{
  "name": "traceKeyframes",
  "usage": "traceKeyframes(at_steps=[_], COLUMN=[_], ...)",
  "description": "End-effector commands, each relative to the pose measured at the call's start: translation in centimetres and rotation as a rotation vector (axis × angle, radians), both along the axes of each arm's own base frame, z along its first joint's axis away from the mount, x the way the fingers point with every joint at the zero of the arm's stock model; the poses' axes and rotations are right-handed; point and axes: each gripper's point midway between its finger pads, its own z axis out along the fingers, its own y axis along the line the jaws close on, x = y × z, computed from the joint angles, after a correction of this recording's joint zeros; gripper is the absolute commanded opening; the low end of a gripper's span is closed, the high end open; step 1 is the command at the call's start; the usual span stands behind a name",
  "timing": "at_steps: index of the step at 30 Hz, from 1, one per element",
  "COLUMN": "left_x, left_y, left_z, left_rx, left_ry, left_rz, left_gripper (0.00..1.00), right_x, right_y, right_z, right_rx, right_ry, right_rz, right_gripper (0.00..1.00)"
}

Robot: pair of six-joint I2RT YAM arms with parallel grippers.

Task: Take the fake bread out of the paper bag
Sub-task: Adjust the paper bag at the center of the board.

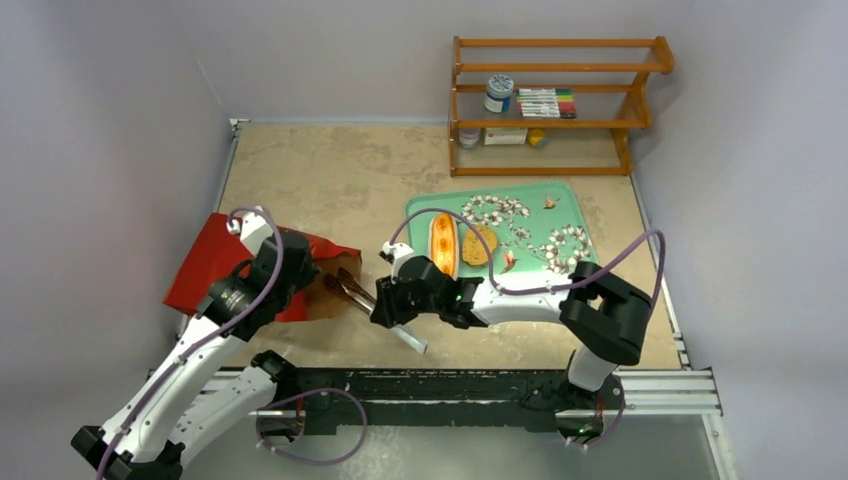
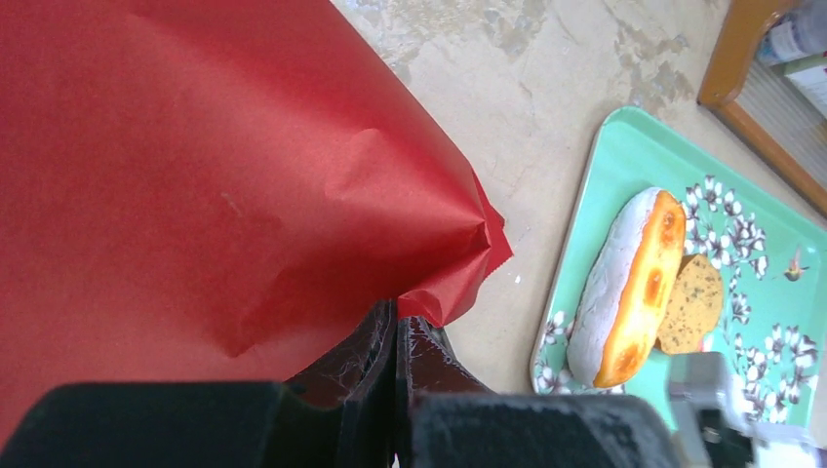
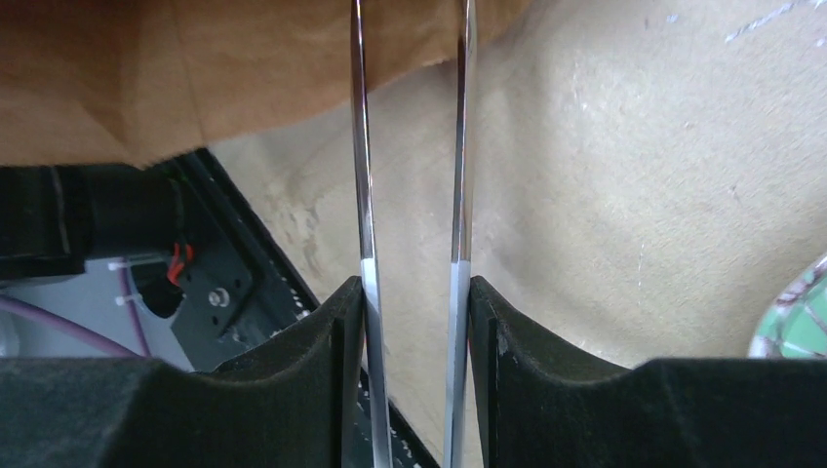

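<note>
The red paper bag [image 1: 205, 265] lies flat on its side at the left of the bench [image 1: 330, 180]. Its open mouth faces the middle of the frame and shows the plain brown inside. The left pincer [image 1: 300, 270] is closed tight on the bag's near edge by the mouth. From the left wrist its dark fingers [image 2: 375, 341] meet with a fold of red paper nipped between them, and the glossy red wall [image 2: 195, 175] fills the upper left of that view.

The right pincer [image 1: 385, 300] sits at centre frame and grips a pair of metal tongs [image 1: 350, 290], jaws part closed against the two blades. In the right wrist view the blades [image 3: 363, 195] run up the picture, standing apart from each other. They cross the brown paper of the bag's mouth [image 3: 195, 68] at the top edge. Their tips are out of frame there, and from above they reach just into the mouth. I cannot tell whether they hold anything, nor what lies deeper in the bag.

Two pieces of the fake bread are outside the bag, on the green floral tray [image 1: 420, 205] right of centre. The long loaf [image 1: 443, 245] lies along the tray's left side, and a toast-like slice [image 1: 478, 245] lies just beside it on the right. The left wrist view shows the same pair, loaf [image 2: 634, 283] and slice [image 2: 690, 302], touching or nearly so.

A wooden shelf [image 1: 560, 100] stands at the far edge, upper right, with a blue-lidded jar [image 1: 498, 93] and a row of markers [image 1: 546, 102].
</note>
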Motion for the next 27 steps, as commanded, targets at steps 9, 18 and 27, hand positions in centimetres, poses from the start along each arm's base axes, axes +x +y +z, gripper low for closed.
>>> traceKeyframes(at_steps=[9, 18, 27], left_x=[9.0, 13.5, 11.5], left_y=[-6.6, -16.5, -20.7], left_z=[-1.3, -5.1, -3.3], left_rx=[0.109, 0.188, 0.122], left_ry=[-0.029, 0.03, -0.016], left_rz=[-0.201, -0.551, -0.696], left_gripper=[0.0, 0.0, 0.0], right_x=[0.8, 3.4, 2.7], right_y=[1.6, -3.6, -5.5], right_z=[2.5, 1.9, 1.9], right_rx=[0.083, 0.068, 0.066], right_ry=[-0.066, -0.035, -0.014], right_rz=[0.01, -0.139, -0.172], right_gripper=[0.42, 0.41, 0.41])
